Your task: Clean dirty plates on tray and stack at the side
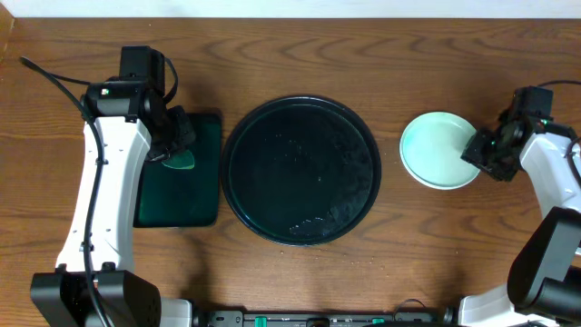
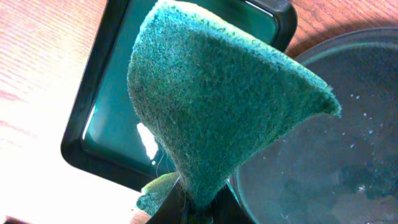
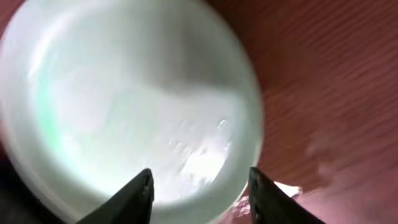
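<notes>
The large round black tray point(image 1: 301, 170) sits mid-table with no plates on it; its rim also shows in the left wrist view point(image 2: 323, 143). The white plates point(image 1: 438, 150) rest on the wood to the tray's right; from above I see one round shape, so I cannot tell how many are stacked. They fill the right wrist view point(image 3: 124, 106). My right gripper point(image 1: 478, 145) is open over the plates' right rim, its fingers point(image 3: 199, 186) straddling the edge. My left gripper point(image 1: 172, 148) is shut on a green cloth point(image 2: 217, 106) above the small tray.
A small rectangular dark-green tray point(image 1: 182, 173) lies left of the black tray, seen also in the left wrist view point(image 2: 99, 124). Bare wood tabletop point(image 1: 436, 245) surrounds everything. The table's far edge runs along the top.
</notes>
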`<act>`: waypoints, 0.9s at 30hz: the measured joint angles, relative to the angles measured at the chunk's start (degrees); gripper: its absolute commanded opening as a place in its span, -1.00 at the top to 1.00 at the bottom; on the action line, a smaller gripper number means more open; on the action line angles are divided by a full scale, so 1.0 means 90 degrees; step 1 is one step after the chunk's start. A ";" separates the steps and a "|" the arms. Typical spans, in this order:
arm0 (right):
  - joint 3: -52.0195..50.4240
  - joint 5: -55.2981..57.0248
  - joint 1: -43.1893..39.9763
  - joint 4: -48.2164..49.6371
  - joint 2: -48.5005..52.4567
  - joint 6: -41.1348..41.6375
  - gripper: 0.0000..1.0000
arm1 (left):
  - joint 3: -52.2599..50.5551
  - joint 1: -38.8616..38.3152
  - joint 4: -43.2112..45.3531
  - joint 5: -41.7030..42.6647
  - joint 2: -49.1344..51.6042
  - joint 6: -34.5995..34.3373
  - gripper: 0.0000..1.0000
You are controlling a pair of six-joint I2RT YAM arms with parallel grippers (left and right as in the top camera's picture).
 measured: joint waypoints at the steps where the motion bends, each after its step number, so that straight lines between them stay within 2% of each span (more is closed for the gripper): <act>1: 0.0143 -0.0046 0.0041 -0.0160 0.0000 -0.0044 0.04 | 0.0000 0.0000 0.0000 -0.0002 0.0000 0.0053 0.85; 4: 0.1001 -0.0187 0.0333 -0.0806 0.0000 -0.0248 0.04 | -0.0002 0.0000 -0.0002 0.0000 0.0000 0.0321 0.85; 9: 0.1945 -0.0282 0.0901 -0.1112 -0.0005 -0.0469 0.03 | -0.0002 0.0000 0.0005 0.0000 0.0012 0.1008 0.85; 14: 0.2113 -0.0304 0.1540 -0.1137 -0.0005 -0.0605 0.04 | -0.0243 0.0005 0.0226 -0.0104 0.0209 0.1540 0.85; 20: 0.2113 -0.0279 0.2004 -0.1146 -0.0005 -0.0670 0.03 | -0.1032 0.0211 0.1098 -0.0199 0.0957 0.1421 0.81; 21: 0.2113 -0.0282 0.2067 -0.1163 -0.0005 -0.0695 0.03 | -0.1088 0.0245 0.1188 -0.0202 0.1115 0.1394 0.69; 22: 0.2113 -0.0284 0.2110 -0.1188 -0.0005 -0.0716 0.03 | -0.1120 0.0265 0.1246 -0.0216 0.1236 0.1387 0.44; 23: 0.2113 -0.0279 0.2161 -0.1219 -0.0002 -0.0741 0.03 | -0.1134 0.0282 0.1277 -0.0223 0.1338 0.1358 0.30; 24: 0.2113 -0.0279 0.2203 -0.1251 -0.0005 -0.0758 0.03 | -0.1141 0.0287 0.1302 -0.0240 0.1426 0.1370 -0.08; 25: 0.2113 -0.0282 0.2246 -0.1280 -0.0005 -0.0765 0.04 | -0.1141 0.0287 0.1338 -0.0250 0.1506 0.1331 -0.26; 27: 0.2113 -0.0282 0.2307 -0.1314 -0.0002 -0.0782 0.03 | -0.1141 0.0287 0.1362 -0.0272 0.1625 0.1345 -0.39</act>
